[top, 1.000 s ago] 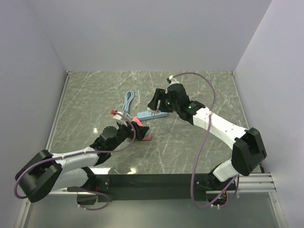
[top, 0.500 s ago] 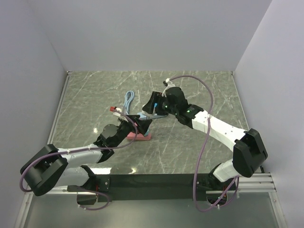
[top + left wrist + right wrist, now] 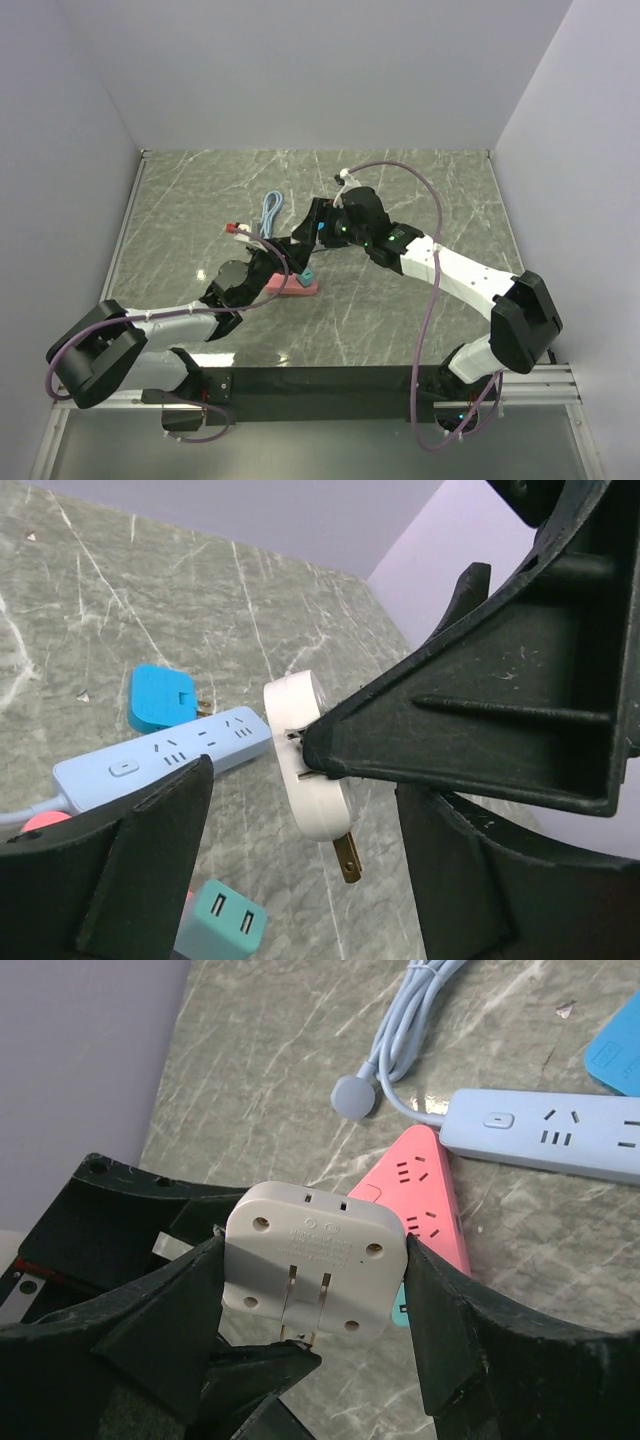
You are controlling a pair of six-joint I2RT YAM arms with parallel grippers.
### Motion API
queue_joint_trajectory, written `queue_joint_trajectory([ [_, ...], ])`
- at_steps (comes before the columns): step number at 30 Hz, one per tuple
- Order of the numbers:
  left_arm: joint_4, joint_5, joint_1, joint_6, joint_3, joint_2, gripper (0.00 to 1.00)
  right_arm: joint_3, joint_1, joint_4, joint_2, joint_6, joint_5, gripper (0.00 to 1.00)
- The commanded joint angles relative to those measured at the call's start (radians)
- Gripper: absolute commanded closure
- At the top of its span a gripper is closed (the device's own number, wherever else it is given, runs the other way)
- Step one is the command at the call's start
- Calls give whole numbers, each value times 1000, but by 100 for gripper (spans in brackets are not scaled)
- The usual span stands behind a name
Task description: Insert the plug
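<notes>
I find no legible text in any view. The white adapter (image 3: pixel 315 1255) carries fine moulded lettering on its pin face, too small for me to read.

By the power strip (image 3: pixel 170 760), the right gripper (image 3: pixel 312 1285) and its white adapter (image 3: pixel 310 1245) fill the gap between the fingers of the left gripper (image 3: pixel 300 792). Pink adapter (image 3: pixel 425 1195) and teal plug (image 3: pixel 225 920) block the strip's near side, blue plug (image 3: pixel 160 695) its far side; the table (image 3: pixel 440 190) to its right lies bare.

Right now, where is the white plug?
The white plug is clamped in the right tool, off the table; in the right wrist view the pink adapter and the blue power strip lie just beyond it.
</notes>
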Motion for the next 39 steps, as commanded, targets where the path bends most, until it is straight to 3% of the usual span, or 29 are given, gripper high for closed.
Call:
queue_joint_trajectory([
  [1,52,-13,-3,-11,41,10,25,-8,15,52,-23,4,-6,100],
  [9,78,30,-5,-27,43,34,62,-27,19,60,-33,5,-3,100],
  [16,67,45,-3,-18,30,10,80,-36,18,61,-33,-5,-1,100],
  [19,59,59,-3,-11,30,2,91,-37,12,61,-33,-15,-9,85],
  [20,59,74,-3,-8,30,-1,93,-39,7,86,-39,-24,-9,72],
  [21,56,82,-3,-8,30,-2,99,-40,-5,90,-43,-30,-13,65],
  [22,62,94,-3,-2,29,-4,99,-50,-14,99,-51,-36,-21,58],
  [23,67,110,-3,5,24,-7,99,-57,-20,127,-69,-54,-30,41],
  [26,65,157,-2,30,26,-16,99,-82,-59,181,-108,-114,-85,23],
  [30,48,226,6,62,30,-44,99,-94,-106,218,-181,-215,-136,15],
  [35,33,341,29,90,37,-68,99,-111,-209,244,-240,-355,-396,13],
  [39,21,541,70,107,41,-91,99,-114,-224,178,-260,-507,-622,13],
])
